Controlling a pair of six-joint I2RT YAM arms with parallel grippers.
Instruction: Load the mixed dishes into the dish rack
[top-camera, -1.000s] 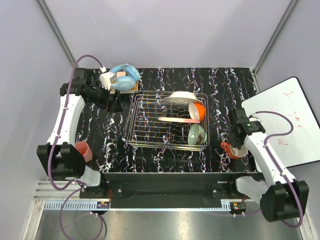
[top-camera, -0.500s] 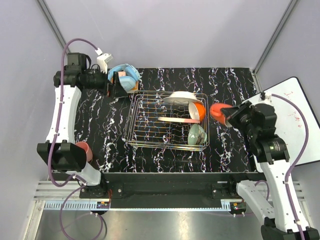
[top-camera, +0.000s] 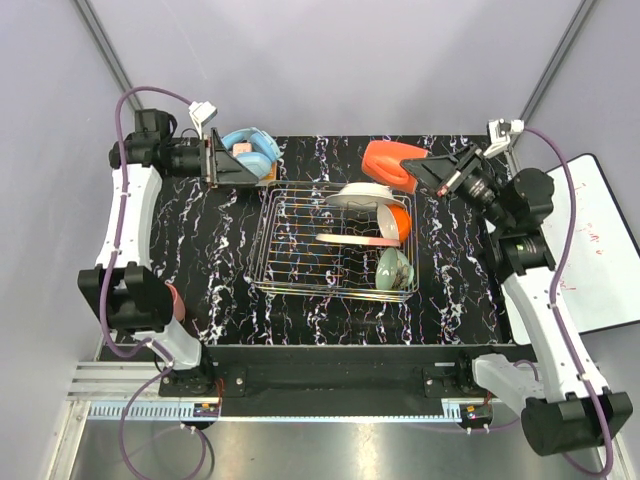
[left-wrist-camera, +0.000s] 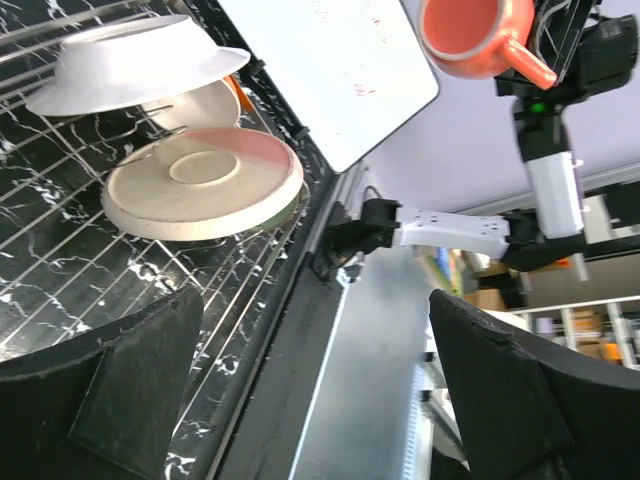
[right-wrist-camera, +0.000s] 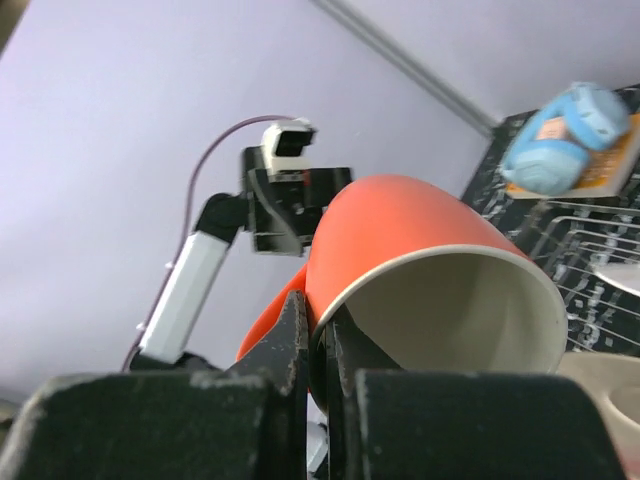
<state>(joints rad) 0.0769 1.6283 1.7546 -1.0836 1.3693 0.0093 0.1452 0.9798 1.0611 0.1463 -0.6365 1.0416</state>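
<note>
Two hands are shown: the right hand (top-camera: 425, 172) is clamped on the rim of the orange-red mug (top-camera: 388, 163) near the upper edge of the dish rack (top-camera: 290, 250), and the left hand (top-camera: 240, 165) is spread apart at upper left.

The right gripper (top-camera: 418, 172) has carried the orange-red mug (top-camera: 390, 164) off the table near its base, up and across. The mug now hangs on its side by the dish rack's (top-camera: 270, 235) far right corner, apparently well above it. The left gripper (top-camera: 238, 165) has risen from beside the rack's left side to the blue headphones (top-camera: 250, 148).
</note>
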